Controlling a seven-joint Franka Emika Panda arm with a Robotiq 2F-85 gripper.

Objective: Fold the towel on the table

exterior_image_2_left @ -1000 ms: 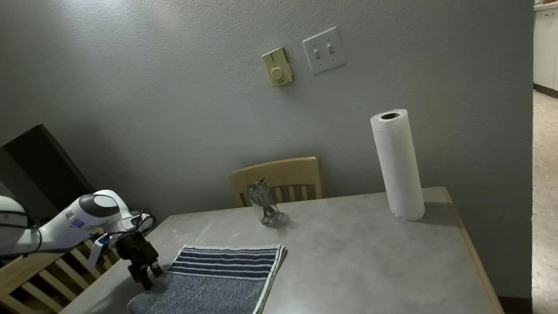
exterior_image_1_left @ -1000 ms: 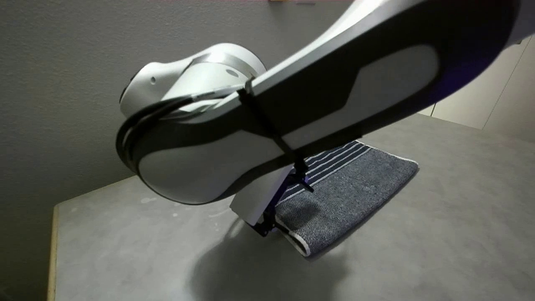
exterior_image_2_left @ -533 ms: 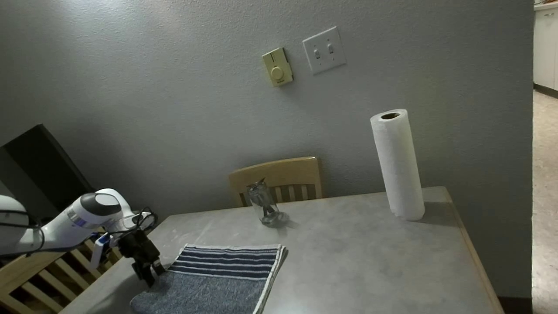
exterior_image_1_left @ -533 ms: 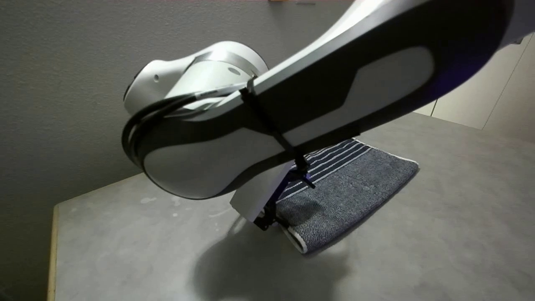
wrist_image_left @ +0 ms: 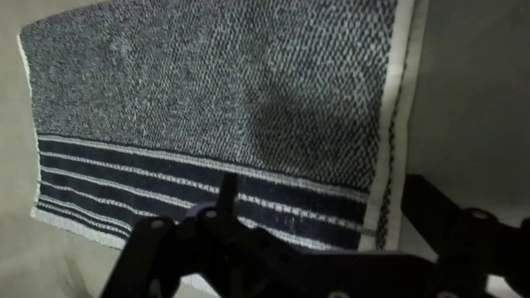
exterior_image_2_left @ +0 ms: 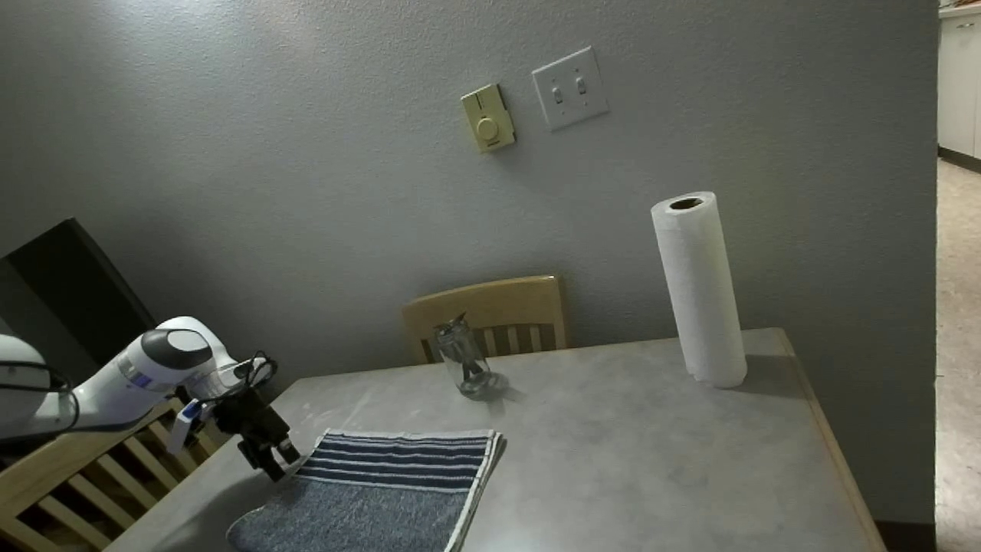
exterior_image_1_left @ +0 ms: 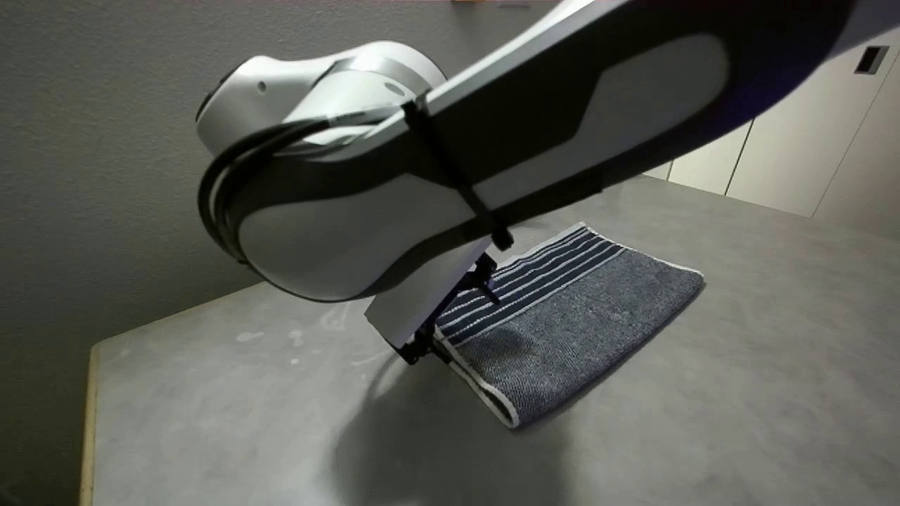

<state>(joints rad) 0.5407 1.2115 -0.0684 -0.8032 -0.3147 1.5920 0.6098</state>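
The blue-grey towel [exterior_image_1_left: 583,330] lies on the pale grey table [exterior_image_1_left: 703,393], its white-striped band toward the wall. It also shows in an exterior view [exterior_image_2_left: 368,514] and in the wrist view [wrist_image_left: 198,91]. Its short edge near my gripper shows two white borders, one over the other, with a rounded fold on the side away from the stripes. My gripper [wrist_image_left: 321,184] is open and empty. One finger is over the striped band and the other is outside the doubled edge, over the table. The gripper is also at that edge in both exterior views [exterior_image_1_left: 470,329] [exterior_image_2_left: 285,466].
A clear glass jar [exterior_image_2_left: 464,364] with dark contents stands near the table's wall side. A white paper towel roll [exterior_image_2_left: 701,299] stands near the corner. One wooden chair [exterior_image_2_left: 490,307] is behind the table, another [exterior_image_2_left: 84,491] is under the arm. A grey wall runs behind.
My gripper has risen a little and moved along the towel's short edge toward the striped band, showing more of the stripes. The towel lies nearly the same.
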